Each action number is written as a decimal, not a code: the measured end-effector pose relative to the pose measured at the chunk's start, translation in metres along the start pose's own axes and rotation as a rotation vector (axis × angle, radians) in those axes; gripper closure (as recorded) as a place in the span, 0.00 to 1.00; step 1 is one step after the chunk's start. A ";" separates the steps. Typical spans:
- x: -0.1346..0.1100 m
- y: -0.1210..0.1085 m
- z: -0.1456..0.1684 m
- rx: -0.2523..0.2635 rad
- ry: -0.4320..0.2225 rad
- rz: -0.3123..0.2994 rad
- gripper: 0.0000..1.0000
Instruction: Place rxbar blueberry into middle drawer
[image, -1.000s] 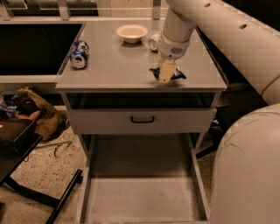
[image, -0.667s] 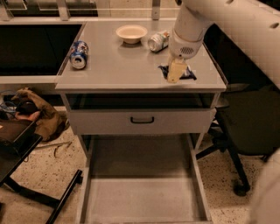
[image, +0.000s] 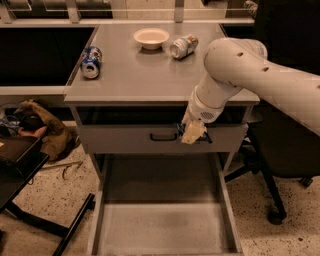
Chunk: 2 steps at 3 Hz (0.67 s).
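My gripper is shut on the rxbar blueberry, a small dark blue bar whose edges show on either side of the pale fingers. It hangs in front of the table's front edge, level with the closed drawer front, right of its black handle. The middle drawer is pulled out wide below, and its plain grey floor is bare. The gripper is high above the drawer's back right part.
On the tabletop lie a blue soda can, a white bowl and a silver can on its side. The grey drawer front with a black handle is behind the gripper. An office chair stands right, and a brown bag and black furniture left.
The gripper has lifted the bar off the tabletop and carried it forward and down past the table's front edge, over the open drawer.
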<state>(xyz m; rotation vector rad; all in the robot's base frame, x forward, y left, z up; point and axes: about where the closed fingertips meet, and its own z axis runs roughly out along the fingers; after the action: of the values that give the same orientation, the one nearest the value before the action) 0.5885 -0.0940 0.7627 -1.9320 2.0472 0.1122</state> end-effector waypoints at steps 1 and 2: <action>0.000 0.000 0.000 0.000 0.000 0.000 1.00; 0.015 0.027 0.011 -0.016 -0.019 0.032 1.00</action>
<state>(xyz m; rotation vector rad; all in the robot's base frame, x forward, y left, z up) 0.5637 -0.1035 0.7432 -1.9005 2.0713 0.1539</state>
